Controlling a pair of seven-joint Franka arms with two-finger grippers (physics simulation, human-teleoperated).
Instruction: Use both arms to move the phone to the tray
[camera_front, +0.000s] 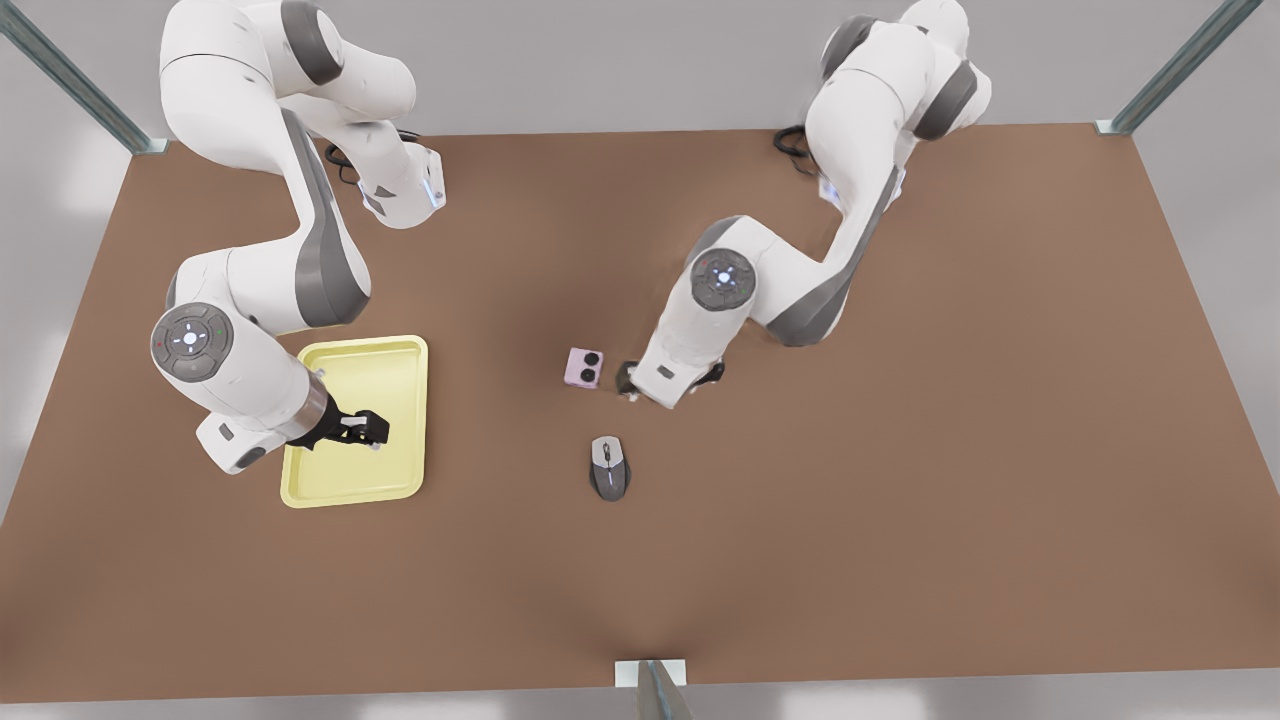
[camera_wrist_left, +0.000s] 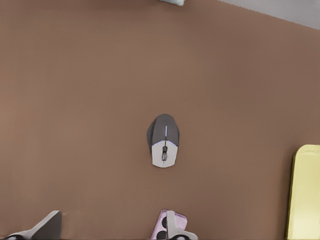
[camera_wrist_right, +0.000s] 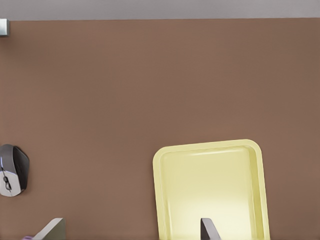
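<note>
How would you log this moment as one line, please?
left gripper: open, beside phone | right gripper: open, over tray | phone: on table, outside tray | mouse: apart

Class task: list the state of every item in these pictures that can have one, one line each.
phone, lying flat, not gripped
tray, lying flat, phone not in it
mouse, right side up, untouched
left claw, open, beside the phone
right claw, open, over the tray
</note>
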